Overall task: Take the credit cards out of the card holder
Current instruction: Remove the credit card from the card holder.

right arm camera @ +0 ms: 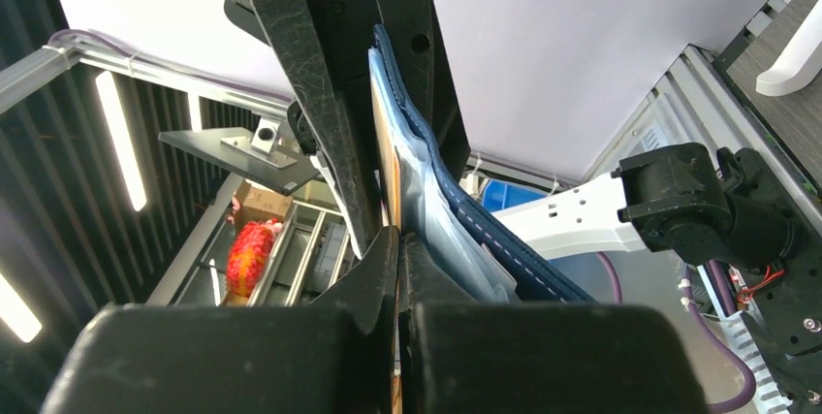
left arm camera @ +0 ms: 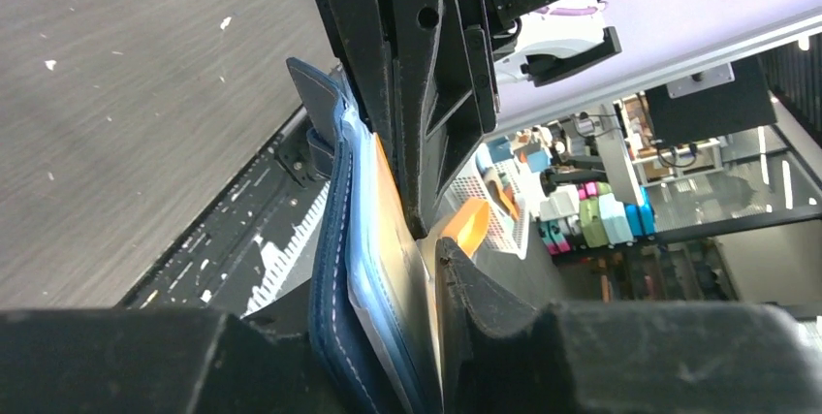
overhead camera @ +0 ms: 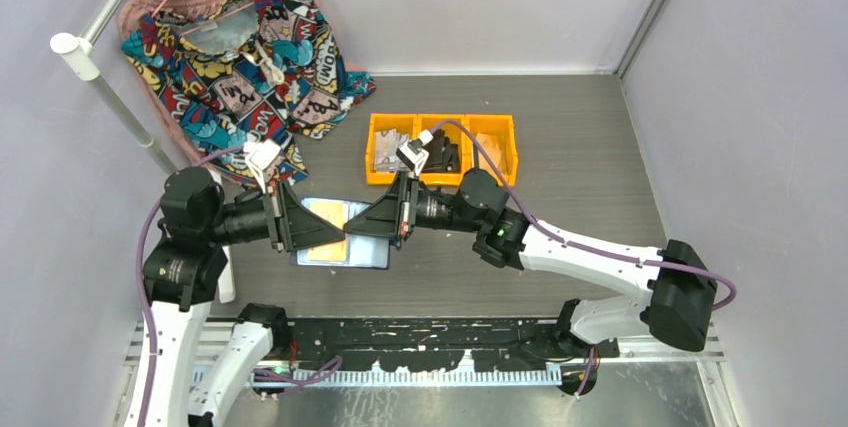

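The navy card holder (overhead camera: pixel 372 256) hangs open above the table between both grippers. My left gripper (overhead camera: pixel 334 238) is shut on it; in the left wrist view its stitched navy edge (left arm camera: pixel 328 269) and light blue lining fill the gap between my fingers (left arm camera: pixel 388 309). An orange credit card (left arm camera: pixel 395 225) stands out of the lining. My right gripper (overhead camera: pixel 353 227) comes from the opposite side, shut on that card's thin edge (right arm camera: pixel 385 157) at the fingertips (right arm camera: pixel 397 237). The holder (right arm camera: pixel 468 212) lies just right of the right-hand finger. Another orange card (overhead camera: pixel 328 251) shows under the left fingers.
Three yellow bins (overhead camera: pixel 440 125) holding black items and papers stand behind the holder. A colourful garment on a hanger (overhead camera: pixel 240 57) lies at the back left beside a white rail (overhead camera: pixel 100 77). The metal mounting rail (overhead camera: pixel 420 332) runs along the near edge.
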